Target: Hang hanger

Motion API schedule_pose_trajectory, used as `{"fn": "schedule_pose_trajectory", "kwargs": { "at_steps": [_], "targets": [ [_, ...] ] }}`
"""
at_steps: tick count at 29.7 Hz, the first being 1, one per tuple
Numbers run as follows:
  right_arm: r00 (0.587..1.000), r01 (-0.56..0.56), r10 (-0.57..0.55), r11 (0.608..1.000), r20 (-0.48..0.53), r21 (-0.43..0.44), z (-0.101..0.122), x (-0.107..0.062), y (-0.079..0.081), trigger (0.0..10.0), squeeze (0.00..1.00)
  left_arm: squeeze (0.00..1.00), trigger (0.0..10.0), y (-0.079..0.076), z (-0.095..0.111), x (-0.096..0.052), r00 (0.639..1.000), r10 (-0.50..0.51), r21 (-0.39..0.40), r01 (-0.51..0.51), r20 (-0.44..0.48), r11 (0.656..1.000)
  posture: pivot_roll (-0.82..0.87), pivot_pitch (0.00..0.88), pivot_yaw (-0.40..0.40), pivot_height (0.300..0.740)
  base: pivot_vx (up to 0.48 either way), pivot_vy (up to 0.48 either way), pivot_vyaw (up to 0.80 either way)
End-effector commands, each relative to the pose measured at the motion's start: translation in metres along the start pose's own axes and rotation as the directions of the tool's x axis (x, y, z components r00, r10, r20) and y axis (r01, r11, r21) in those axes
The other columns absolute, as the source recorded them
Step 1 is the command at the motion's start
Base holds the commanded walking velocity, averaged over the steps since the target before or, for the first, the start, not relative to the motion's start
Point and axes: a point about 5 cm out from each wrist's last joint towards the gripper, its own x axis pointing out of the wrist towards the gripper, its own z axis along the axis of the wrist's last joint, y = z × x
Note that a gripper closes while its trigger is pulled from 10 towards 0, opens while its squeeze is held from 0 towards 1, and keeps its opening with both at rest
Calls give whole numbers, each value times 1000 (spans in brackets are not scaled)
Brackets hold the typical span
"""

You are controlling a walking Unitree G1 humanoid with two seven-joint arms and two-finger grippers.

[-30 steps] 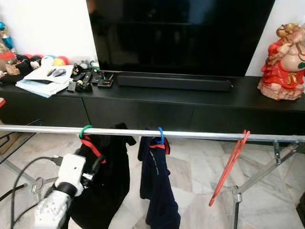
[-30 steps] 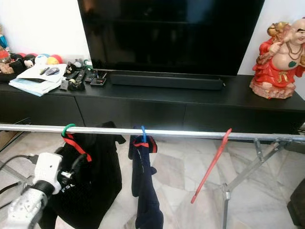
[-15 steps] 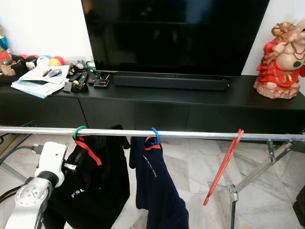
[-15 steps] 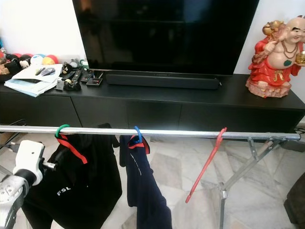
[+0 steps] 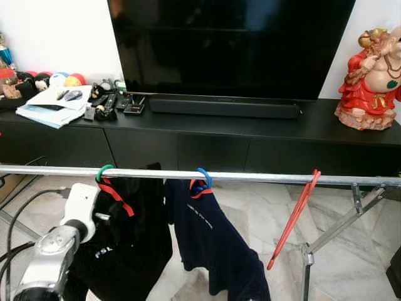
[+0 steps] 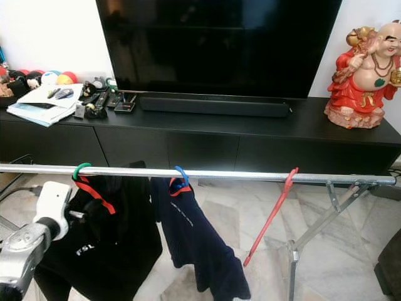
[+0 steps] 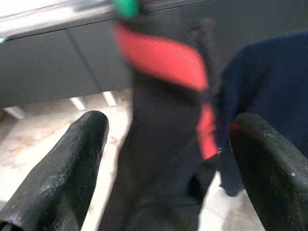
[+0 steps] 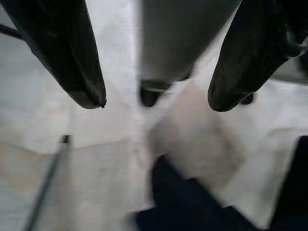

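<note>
Hangers sit along the metal rail (image 5: 250, 177) that crosses the scene from 9 o'clock to 3 o'clock. A green hanger (image 5: 104, 171) hooks over the rail toward 9 o'clock and carries a black shirt (image 5: 135, 238) with a red collar band. Just beside it, toward the middle, a blue hanger (image 5: 203, 177) holds a navy shirt (image 5: 216, 241) whose lower hem is swung out toward 5 o'clock. Well apart from these, toward 3 o'clock, a bare red hanger (image 5: 293, 219) hangs tilted from the rail.

The left tool (image 7: 163, 159) is released, its two black fingers (image 7: 72, 163) spread wide, and it points at the black shirt just under the green hook; the shirt lies between the fingers, and I cannot tell whether they touch it. In the head views the silver left arm (image 5: 59, 251) rises from 7 o'clock to the shirt's near edge. The right tool (image 8: 154, 96) hangs with its fingers apart above the pale marble floor (image 5: 263, 219).

Behind the rail stands a long black table (image 5: 263, 135) bearing a large dark television (image 5: 232, 44), a soundbar (image 5: 224, 106), papers (image 5: 53, 103) and remotes at 10 o'clock, and a red figurine (image 5: 373, 78) at 2 o'clock.
</note>
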Motion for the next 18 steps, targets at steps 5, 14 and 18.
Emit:
{"fn": "schedule_pose_trajectory", "kwargs": {
  "at_steps": [5, 14, 18],
  "targets": [
    [1000, 10, -10, 1000, -9, -19, -4, -1, 12, 10000, 0, 0, 10000, -11, 2, 5, 992, -122, -85, 121, -15, 989, 54, 20, 18, 740, 0, 0, 0],
    [999, 34, -34, 999, -4, -21, 1, 0, -11, 10000, 0, 0, 10000, -14, 2, 3, 981, -193, -92, 190, -31, 978, 61, 22, 16, 740, 0, 0, 0],
    [999, 33, -34, 999, -6, -22, 2, 0, -12, 10000, 0, 0, 10000, -11, 4, 7, 993, -107, -36, 106, -43, 994, 61, 22, 16, 740, 0, 0, 0]
  ]
}}
